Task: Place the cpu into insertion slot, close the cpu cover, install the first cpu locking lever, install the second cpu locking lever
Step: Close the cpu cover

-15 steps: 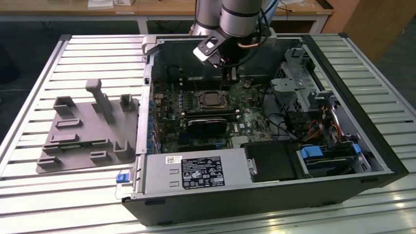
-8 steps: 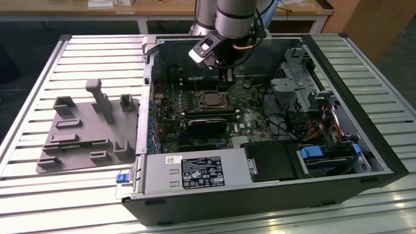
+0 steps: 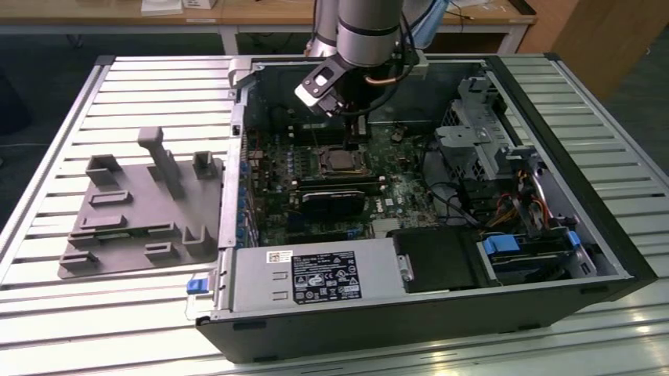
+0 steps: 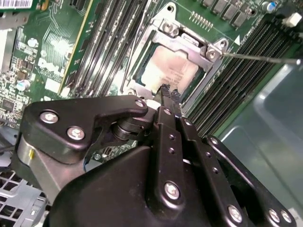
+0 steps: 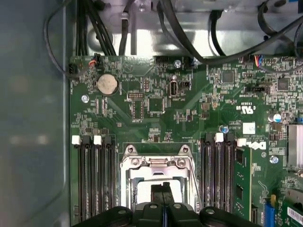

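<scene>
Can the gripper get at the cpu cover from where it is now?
Probably yes. In the second wrist view the gripper hangs close over the cpu cover, which lies around the cpu, with nothing between them. The memory slots on both sides sit low.

Silver cpu cover (image 4: pixel 189 42), green motherboard (image 5: pixel 189 125)
</scene>
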You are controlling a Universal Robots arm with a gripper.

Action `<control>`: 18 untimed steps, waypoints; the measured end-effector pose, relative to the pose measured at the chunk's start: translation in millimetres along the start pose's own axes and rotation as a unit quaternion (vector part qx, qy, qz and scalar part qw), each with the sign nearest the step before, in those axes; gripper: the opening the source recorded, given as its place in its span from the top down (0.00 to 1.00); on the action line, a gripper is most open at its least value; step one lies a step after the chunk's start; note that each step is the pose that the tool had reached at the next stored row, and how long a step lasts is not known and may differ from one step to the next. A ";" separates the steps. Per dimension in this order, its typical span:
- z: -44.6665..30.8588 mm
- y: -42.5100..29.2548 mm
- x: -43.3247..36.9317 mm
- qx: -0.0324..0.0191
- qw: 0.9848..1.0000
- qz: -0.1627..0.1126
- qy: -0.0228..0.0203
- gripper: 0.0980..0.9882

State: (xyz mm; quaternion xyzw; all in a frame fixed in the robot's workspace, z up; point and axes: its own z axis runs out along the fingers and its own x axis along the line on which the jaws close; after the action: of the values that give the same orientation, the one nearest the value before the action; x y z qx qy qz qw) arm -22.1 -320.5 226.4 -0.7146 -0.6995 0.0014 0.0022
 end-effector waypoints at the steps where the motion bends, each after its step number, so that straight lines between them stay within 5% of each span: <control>1: 0.8 -1.7 -0.2 -0.002 1.000 0.000 0.000 0.99; 11: 8.6 -19.1 -1.0 -0.015 1.000 -0.002 0.000 0.99; 18: 9.2 -20.4 -1.0 -0.016 1.000 -0.002 0.000 0.99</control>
State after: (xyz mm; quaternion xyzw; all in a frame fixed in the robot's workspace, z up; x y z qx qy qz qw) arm -42.6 -321.1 217.3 -0.7131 -0.7009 -0.0100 -0.0088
